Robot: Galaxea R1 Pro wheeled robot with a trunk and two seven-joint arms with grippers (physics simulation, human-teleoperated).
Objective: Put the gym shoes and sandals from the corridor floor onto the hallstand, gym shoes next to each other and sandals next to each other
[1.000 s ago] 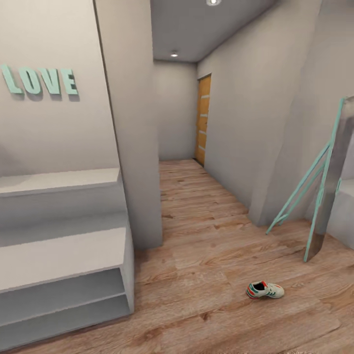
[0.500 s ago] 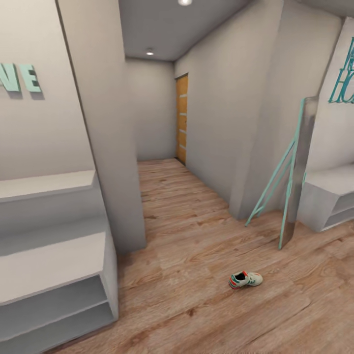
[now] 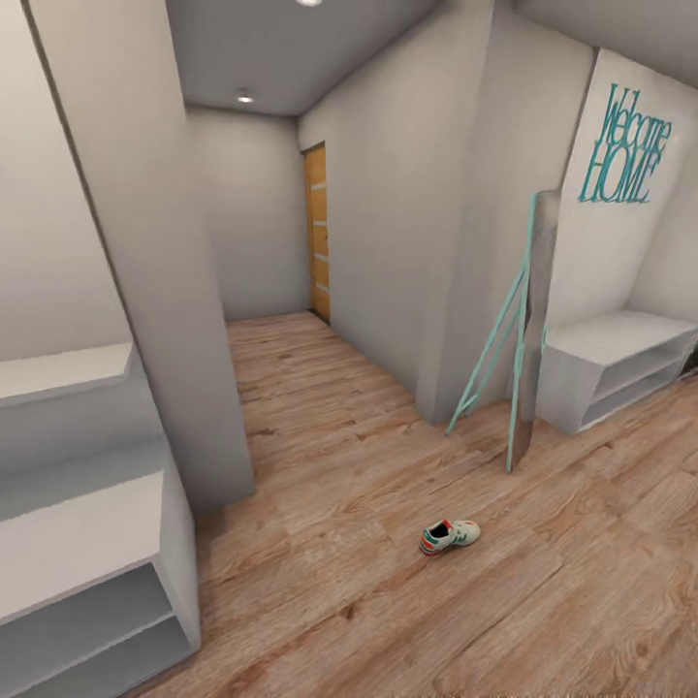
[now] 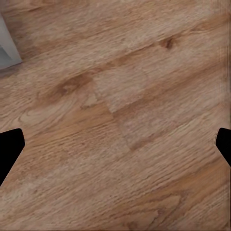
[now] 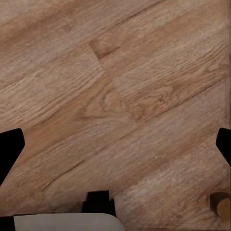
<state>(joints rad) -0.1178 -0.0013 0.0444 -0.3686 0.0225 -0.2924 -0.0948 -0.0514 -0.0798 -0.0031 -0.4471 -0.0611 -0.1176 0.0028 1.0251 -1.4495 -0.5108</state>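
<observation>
left gripper (image 4: 115, 144) hung over bare corridor floor (image 4: 120, 96), black fingertips (image 4: 9, 147) at opposite edges of the wrist view, spread wide, nothing between them. a grey-white corner (image 4: 7, 45) sat at one edge of that view; could not tell what it belonged to. right gripper (image 5: 115, 144) likewise spread wide over bare planks, pinching nothing.

head view, nearest: a stepped white-grey shelving unit (image 3: 87, 543) at the left edge, open shelf levels below. one gym shoe (image 3: 449, 535) lay alone on the corridor floor (image 3: 368, 601), upright on its sole, red-orange heel toward the left, well apart from all furniture. farther right, a mint-framed standing mirror (image 3: 528, 330) leaned at the wall corner. just beyond it, the hallstand (image 3: 611, 364) stood against the right wall, flat top and two open shelf levels, under "welcome home" lettering (image 3: 625, 145). farthest, an orange door (image 3: 317, 233) at the corridor's end.
</observation>
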